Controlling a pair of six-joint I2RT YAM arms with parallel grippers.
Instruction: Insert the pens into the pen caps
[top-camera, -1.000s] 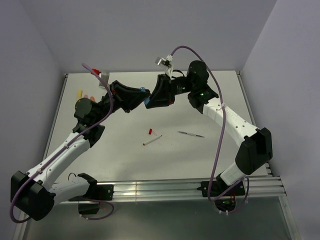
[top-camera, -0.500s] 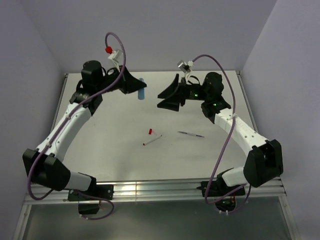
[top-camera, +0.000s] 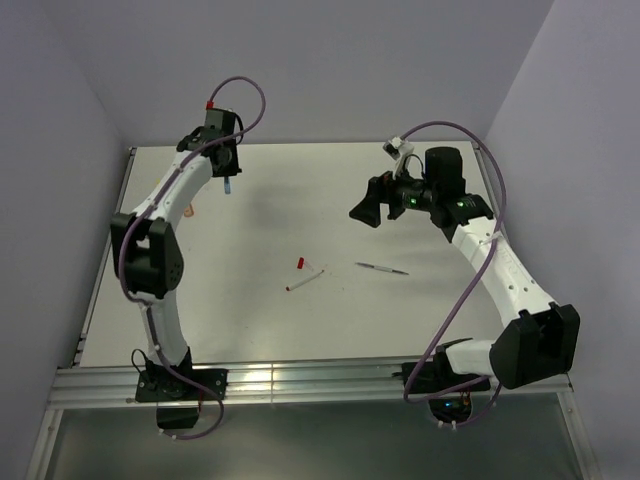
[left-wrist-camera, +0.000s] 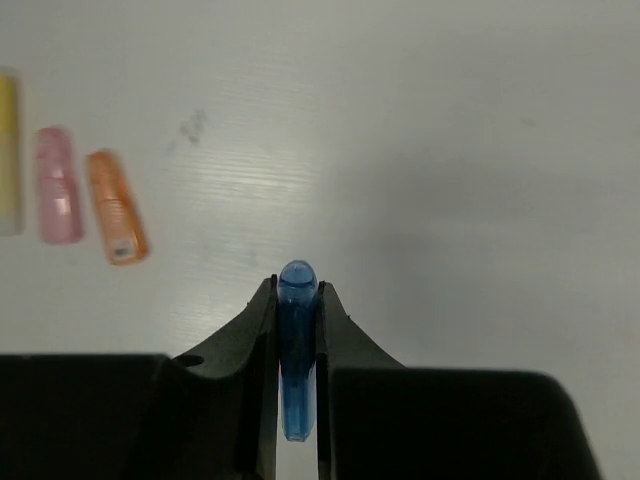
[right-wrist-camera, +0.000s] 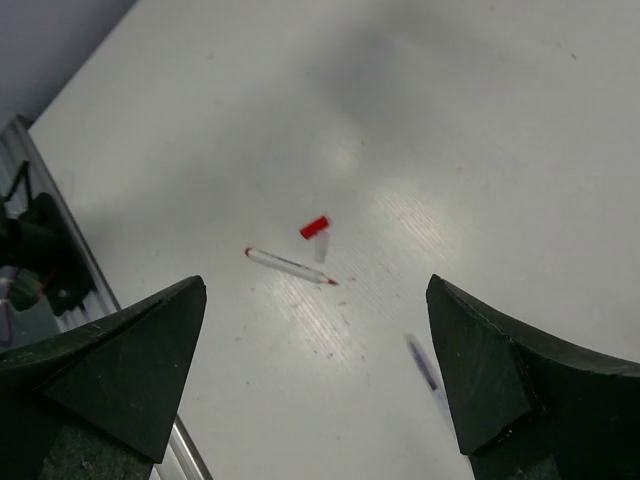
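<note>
A stubby blue pen (left-wrist-camera: 297, 340) stands upright between the fingers of my left gripper (left-wrist-camera: 297, 287), which is shut on it; its rounded end pokes out past the fingertips. From above, that gripper (top-camera: 228, 178) hangs over the far left of the table. Just left of it lie a yellow pen (left-wrist-camera: 8, 150), a pink pen (left-wrist-camera: 57, 185) and an orange pen (left-wrist-camera: 118, 205), side by side. My right gripper (right-wrist-camera: 316, 288) is wide open and empty, high above the table's right middle (top-camera: 363, 207). Below it lie a red pen cap (right-wrist-camera: 315, 227), a thin white pen (right-wrist-camera: 288, 266) and a blurred grey pen (right-wrist-camera: 425, 365).
The red cap (top-camera: 300, 263), white pen (top-camera: 305, 281) and grey pen (top-camera: 381, 268) sit mid-table. An aluminium rail (top-camera: 300, 378) runs along the near edge. Walls close in the back and both sides.
The two grippers met at the back middle a second ago. My right gripper opened and drew back right; my left arm swung to the far left, carrying the blue pen.
</note>
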